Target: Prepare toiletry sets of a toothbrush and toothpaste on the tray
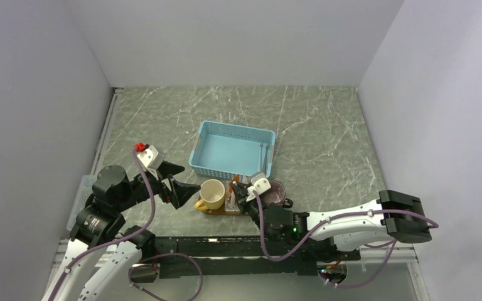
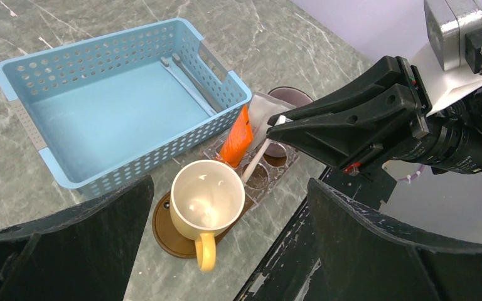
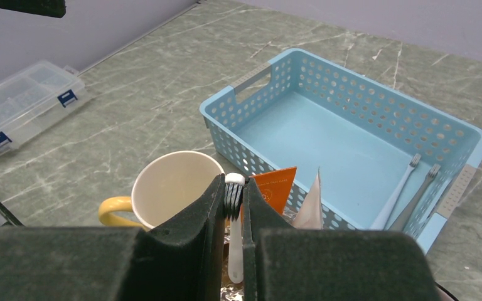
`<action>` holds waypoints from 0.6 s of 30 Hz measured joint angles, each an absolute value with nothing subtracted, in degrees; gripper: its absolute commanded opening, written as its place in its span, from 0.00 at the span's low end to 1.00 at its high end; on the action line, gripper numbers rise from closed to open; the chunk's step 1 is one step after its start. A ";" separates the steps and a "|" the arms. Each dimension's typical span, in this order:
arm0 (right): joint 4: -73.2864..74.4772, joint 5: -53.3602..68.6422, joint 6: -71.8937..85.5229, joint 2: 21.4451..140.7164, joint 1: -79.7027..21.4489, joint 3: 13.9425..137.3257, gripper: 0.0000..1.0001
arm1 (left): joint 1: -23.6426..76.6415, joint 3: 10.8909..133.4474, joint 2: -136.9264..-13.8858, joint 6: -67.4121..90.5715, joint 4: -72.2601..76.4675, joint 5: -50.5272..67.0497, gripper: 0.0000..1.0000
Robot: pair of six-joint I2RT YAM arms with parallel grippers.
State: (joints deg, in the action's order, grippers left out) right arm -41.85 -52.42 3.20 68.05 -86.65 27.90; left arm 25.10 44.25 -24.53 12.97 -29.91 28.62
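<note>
Clamping a white toothbrush [image 3: 235, 251] between the right fingers [image 3: 188, 238], bristle head sticking up just past the fingertips and handle pointing down. In the left wrist view the brush is leaning, its lower end sitting at a clear holder [image 2: 265, 174] with round wells, just beside the yellow mug [image 2: 207, 200]. The mug is standing upright on the tray [image 2: 163, 233], handle facing the arms. The orange tube [image 2: 237, 137] and the white tube [image 2: 260, 113] are leaning upright between the mug and the near wall of the blue basket [image 2: 132, 160]; can't tell whether they are resting in the holder. Two pale brushes [image 3: 405, 188] are lying side by side inside the basket along one short wall. A dark cup [image 2: 292, 96] is sitting just to the right of the white tube. The left fingers [image 2: 88, 232] are standing wide apart, gripping nothing, hovering near the mug on its left. A clear lidded box [image 3: 19, 103] is lying on the table [image 3: 132, 94], well apart from the tray.
</note>
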 measured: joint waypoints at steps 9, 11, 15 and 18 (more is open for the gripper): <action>-41.06 -51.94 1.63 68.05 -86.65 28.34 0.00 | 25.10 44.25 -24.53 12.97 -29.91 28.62 1.00; -40.60 -51.94 0.56 68.05 -86.65 28.62 0.00 | 25.10 44.25 -24.53 12.97 -29.91 28.64 0.99; -40.14 -51.90 -2.15 68.05 -86.67 29.41 0.00 | 25.10 44.25 -24.51 12.97 -29.91 28.64 0.99; -40.34 -51.66 -3.29 68.14 -86.72 29.56 0.00 | 25.10 44.25 -24.49 12.97 -29.91 28.62 1.00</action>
